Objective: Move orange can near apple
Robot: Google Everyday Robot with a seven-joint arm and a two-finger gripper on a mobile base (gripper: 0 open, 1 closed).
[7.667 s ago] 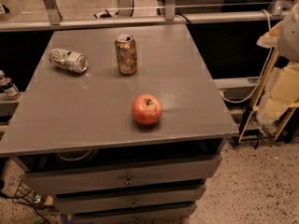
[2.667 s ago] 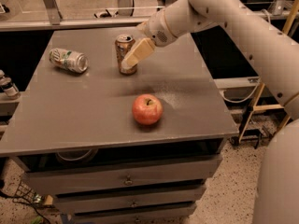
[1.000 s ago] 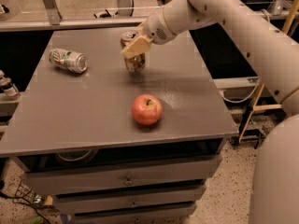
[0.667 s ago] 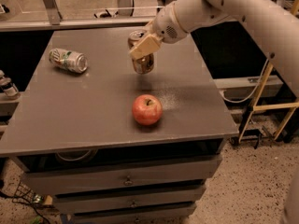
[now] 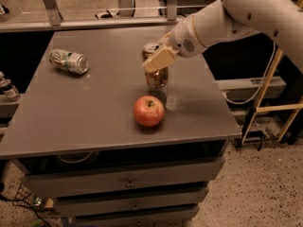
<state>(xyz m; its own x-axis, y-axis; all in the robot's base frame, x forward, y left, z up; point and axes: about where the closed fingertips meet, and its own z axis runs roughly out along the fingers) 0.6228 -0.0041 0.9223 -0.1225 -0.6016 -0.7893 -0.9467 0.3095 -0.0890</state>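
The orange can [image 5: 156,77] stands upright, its silver top showing, just behind the apple and a little to its right. My gripper [image 5: 158,60] is shut on the orange can, its pale fingers [image 5: 161,59] across the can's upper half. The can's base is at or just above the grey table top [image 5: 94,108]; I cannot tell if it touches. The apple [image 5: 148,110] is red-orange and round, near the table's front edge, a small gap from the can.
A white-and-green can [image 5: 69,61] lies on its side at the table's back left. My white arm [image 5: 246,13] reaches in from the upper right. Drawers [image 5: 128,181] sit below the table top. A wooden frame [image 5: 270,93] stands at the right.
My gripper closed on the orange can at the back of the table and carried it forward and to the right, down to just behind the apple.
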